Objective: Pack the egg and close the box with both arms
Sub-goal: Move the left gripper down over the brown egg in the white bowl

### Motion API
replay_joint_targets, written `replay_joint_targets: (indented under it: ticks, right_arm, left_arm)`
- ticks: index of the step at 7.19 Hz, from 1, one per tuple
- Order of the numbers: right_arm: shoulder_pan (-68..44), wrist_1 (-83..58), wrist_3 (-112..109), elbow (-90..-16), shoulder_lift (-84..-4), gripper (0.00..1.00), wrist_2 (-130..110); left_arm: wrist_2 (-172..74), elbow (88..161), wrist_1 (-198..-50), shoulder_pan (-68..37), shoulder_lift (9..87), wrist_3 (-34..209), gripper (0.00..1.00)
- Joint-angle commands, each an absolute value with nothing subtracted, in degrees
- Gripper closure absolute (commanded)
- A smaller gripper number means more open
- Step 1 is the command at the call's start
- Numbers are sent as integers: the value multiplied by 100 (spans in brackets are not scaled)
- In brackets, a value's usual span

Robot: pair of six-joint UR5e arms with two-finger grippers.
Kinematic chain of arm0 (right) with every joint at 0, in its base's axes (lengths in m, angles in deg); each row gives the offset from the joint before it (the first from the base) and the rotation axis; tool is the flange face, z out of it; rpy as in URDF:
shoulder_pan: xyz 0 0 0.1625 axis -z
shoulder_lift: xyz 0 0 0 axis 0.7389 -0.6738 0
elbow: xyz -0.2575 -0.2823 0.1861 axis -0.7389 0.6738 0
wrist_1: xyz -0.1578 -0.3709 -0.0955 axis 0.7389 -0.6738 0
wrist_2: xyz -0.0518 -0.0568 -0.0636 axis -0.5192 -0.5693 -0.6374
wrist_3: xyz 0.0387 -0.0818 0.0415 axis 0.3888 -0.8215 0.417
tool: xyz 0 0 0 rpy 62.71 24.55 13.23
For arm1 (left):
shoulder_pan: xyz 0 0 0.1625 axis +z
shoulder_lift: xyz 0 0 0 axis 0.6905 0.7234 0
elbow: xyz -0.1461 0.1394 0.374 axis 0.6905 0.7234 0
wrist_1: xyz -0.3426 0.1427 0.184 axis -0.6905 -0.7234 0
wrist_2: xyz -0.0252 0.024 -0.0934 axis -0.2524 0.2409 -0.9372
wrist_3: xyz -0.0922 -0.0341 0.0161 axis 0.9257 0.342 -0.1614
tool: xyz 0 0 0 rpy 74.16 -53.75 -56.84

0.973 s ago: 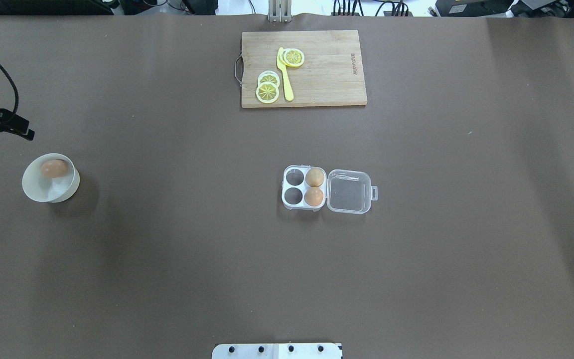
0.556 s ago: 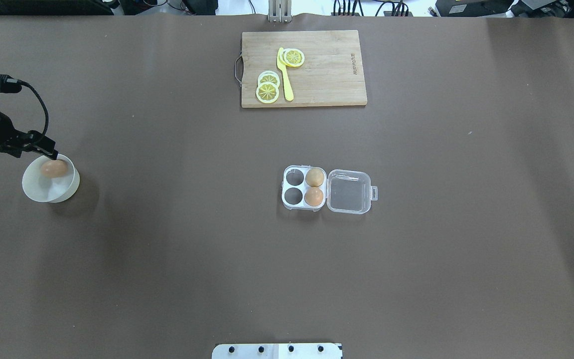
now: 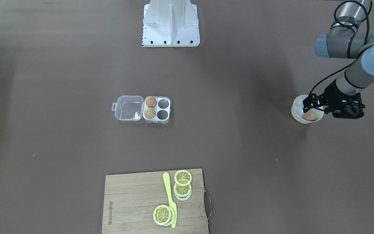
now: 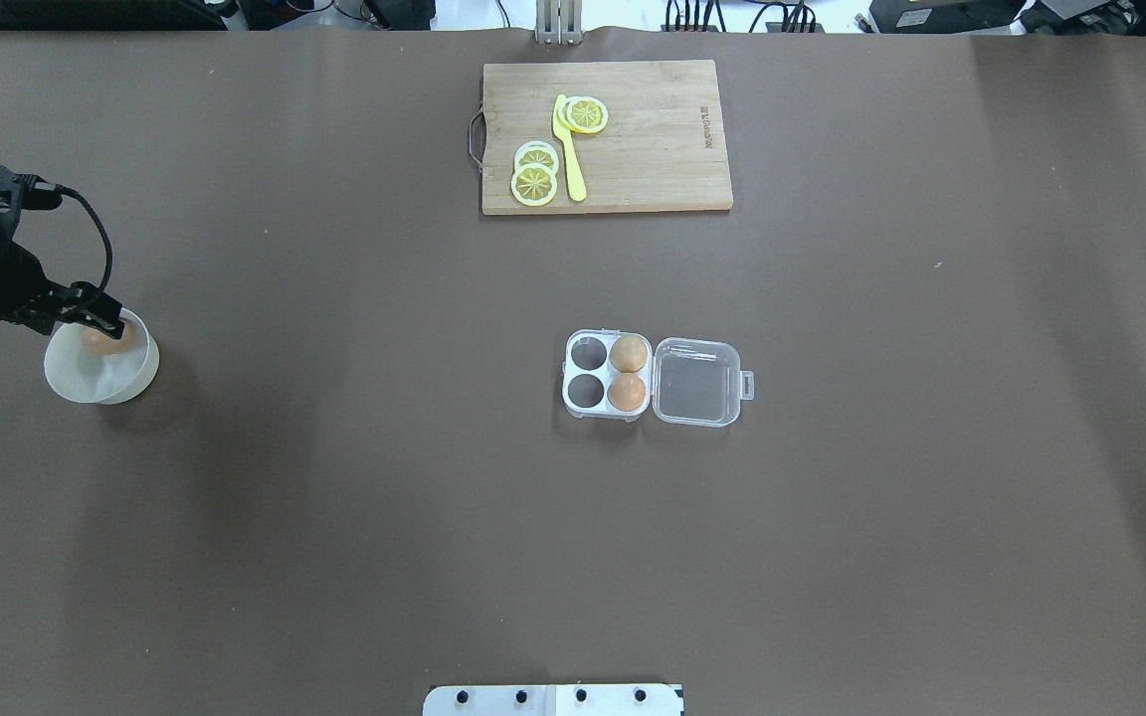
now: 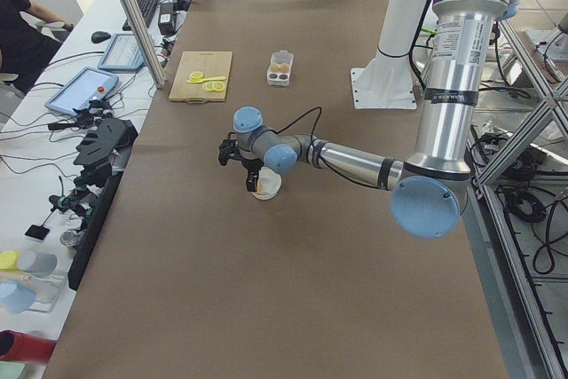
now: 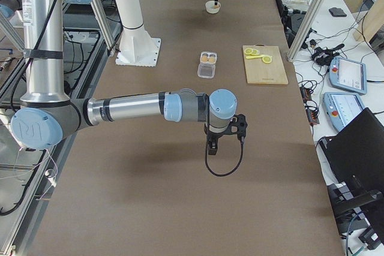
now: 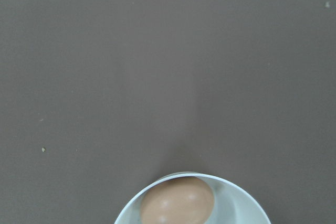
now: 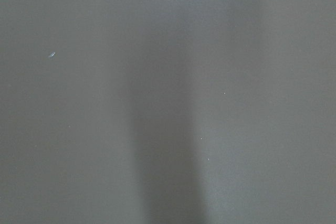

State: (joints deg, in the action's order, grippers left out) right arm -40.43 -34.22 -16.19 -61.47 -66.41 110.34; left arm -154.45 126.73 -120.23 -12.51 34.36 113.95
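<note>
- Three eggs, seen from overhead: the egg (image 4: pixel 107 341) in the bowl, plus a tan egg (image 4: pixel 629 352) and a brown egg (image 4: pixel 627 392) in the box.
- One clear egg box (image 4: pixel 607 373) with four cells: the two on the 3 o'clock side are filled, the two on the 9 o'clock side are empty.
- One off-white bowl (image 4: pixel 125 383), at 9 o'clock from the box.
- One wooden cutting board (image 4: pixel 663 149), at 12 o'clock.
- One yellow knife (image 4: pixel 569 149).
- Lemon slices (image 4: pixel 534 184): at least four, but they overlap, so the exact count is unclear.
- Two robot arms: left arm (image 3: pixel 352 78) and right arm (image 6: pixel 132 109).

Wooden cutting board (image 4: pixel 653 149) bearing lemon slices (image 4: pixel 534 175) and yellow knife (image 4: pixel 569 149), off-white bowl (image 4: pixel 123 390) well apart, brown table (image 4: pixel 334 517)
</note>
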Motion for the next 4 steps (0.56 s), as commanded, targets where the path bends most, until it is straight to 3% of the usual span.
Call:
replay_joint_targets:
  ticks: [1, 4]
  right_arm:
    - [-4043, -3429, -1615, -6145, -6641, 0, 11084]
    - [-4043, -3420, -1615, -6145, -6641, 0, 11102]
  left_arm:
    - [-15447, 12585, -12032, -1136, 3444, 11428, 12]
    - [-15447, 12576, -12033, -1091, 3444, 11429, 12]
